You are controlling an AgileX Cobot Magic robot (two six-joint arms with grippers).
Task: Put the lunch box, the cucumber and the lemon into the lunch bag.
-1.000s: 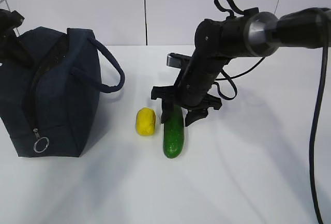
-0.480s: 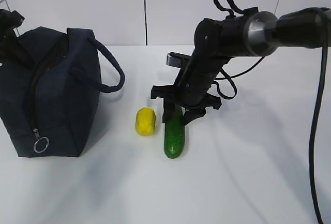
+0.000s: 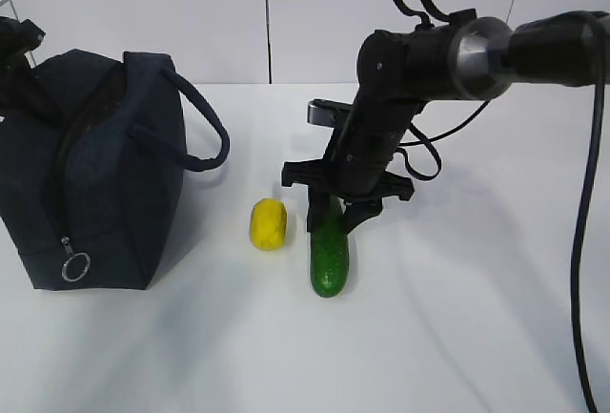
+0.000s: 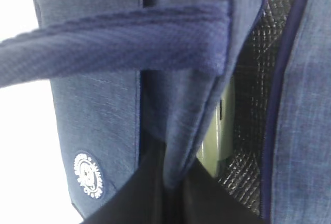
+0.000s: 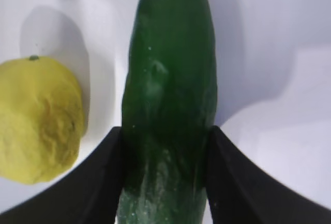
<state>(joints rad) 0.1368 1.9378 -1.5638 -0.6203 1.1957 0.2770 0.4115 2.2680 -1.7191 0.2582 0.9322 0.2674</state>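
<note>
Our right tool [image 3: 332,211] pinches the far end of the dark green smooth cucumber [image 3: 330,256], which lies on the white worktop [image 3: 457,318] beside the yellow oval lemon [image 3: 269,223]. We should lift straight up (avoiding the lemon), then carry it to the navy fabric lunch bag [image 3: 105,175], whose edge our left tool clamps.

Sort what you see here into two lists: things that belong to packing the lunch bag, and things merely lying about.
Belong to the job: lunch bag, lunch box inside it, cucumber, lemon, right gripper, left gripper.

Lying about: nothing but the bare table.
</note>
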